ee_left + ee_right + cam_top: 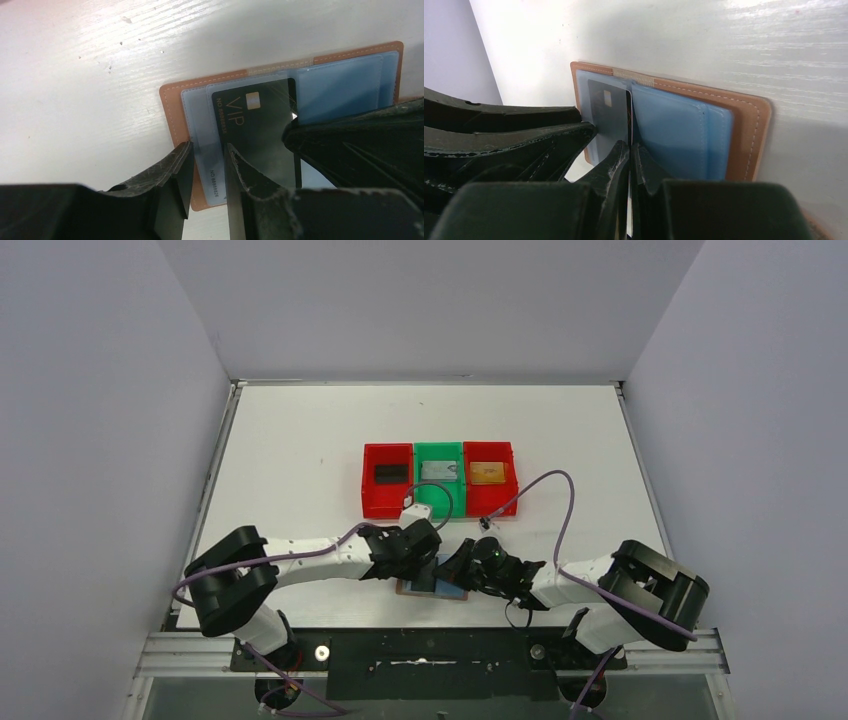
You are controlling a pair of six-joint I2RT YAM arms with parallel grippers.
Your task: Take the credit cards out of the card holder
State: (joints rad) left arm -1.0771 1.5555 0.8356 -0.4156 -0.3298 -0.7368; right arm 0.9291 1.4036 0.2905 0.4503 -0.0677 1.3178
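Right pincer (629, 146) pinches the long edge of the black card (255, 130), which is partly out of its pocket. Card holder (175, 105) lies open directly beneath both pincers. Left pincer (209, 148) is slightly parted over the pocket. I judge the card stiff, light and slick, so grip the edge squarely.

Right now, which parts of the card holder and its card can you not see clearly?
Left wrist: black card's lower end is behind the left gripper.
Right wrist: card holder's near edge is partly behind the right gripper.
Top view: card holder mostly under the grippers; gold card's print too small.
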